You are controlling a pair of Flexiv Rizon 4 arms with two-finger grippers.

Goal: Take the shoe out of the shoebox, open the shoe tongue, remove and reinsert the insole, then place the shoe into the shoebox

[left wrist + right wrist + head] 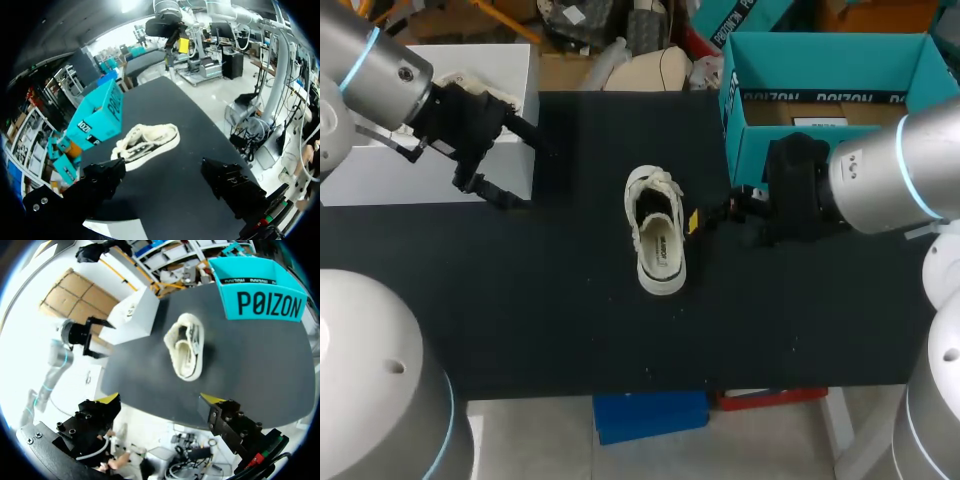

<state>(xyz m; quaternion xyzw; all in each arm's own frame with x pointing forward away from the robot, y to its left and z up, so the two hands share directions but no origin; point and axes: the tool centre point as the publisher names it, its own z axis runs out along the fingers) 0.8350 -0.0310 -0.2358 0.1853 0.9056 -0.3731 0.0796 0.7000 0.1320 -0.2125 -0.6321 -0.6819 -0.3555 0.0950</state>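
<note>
A cream low-top shoe (pixel 656 232) lies on the black table (pixel 520 300), outside the box, its laced end toward the far side. The teal shoebox (pixel 825 90) stands open at the far right. My right gripper (pixel 705 220) hangs just right of the shoe, open, one yellow tip showing. My left gripper (pixel 518 165) is open at the far left, well away from the shoe. In the left wrist view the shoe (pixel 145 142) lies ahead of the open gripper (pixel 165 182), beside the shoebox (pixel 100 117). From the right wrist the shoe (pixel 186 346) is ahead of the open gripper (pixel 160 400).
A white box (pixel 470 110) stands at the table's far left, right behind my left gripper. The teal shoebox (pixel 260 290) sits close to my right arm. Bare black table lies in front of the shoe up to the near edge.
</note>
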